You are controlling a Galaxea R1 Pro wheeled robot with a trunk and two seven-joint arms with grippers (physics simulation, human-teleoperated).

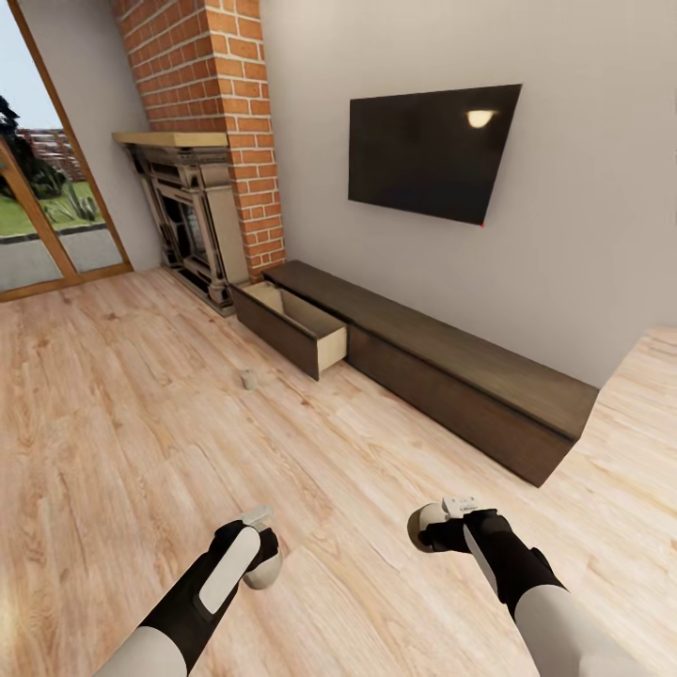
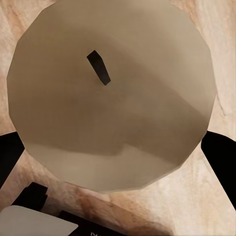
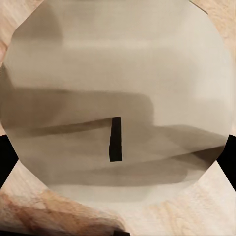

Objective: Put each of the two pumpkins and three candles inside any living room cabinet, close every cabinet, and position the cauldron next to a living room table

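Candles gripped, one in left gripper (image 2: 115, 162), one in right gripper (image 3: 118, 162); third candle (image 1: 248, 379) on floor near open cabinet (image 1: 451, 367) drawer (image 1: 291, 324); nothing visibly stowed yet.

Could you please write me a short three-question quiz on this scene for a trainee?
1. True or false: every drawer of the cabinet is shut.
2. What does the left tool hold? A) a pumpkin B) a candle C) nothing
3. Fill in: the loose candle stands on the ___ near the open drawer.
Key: 1 false, one drawer is pulled out; 2 B, the held candle; 3 floor.
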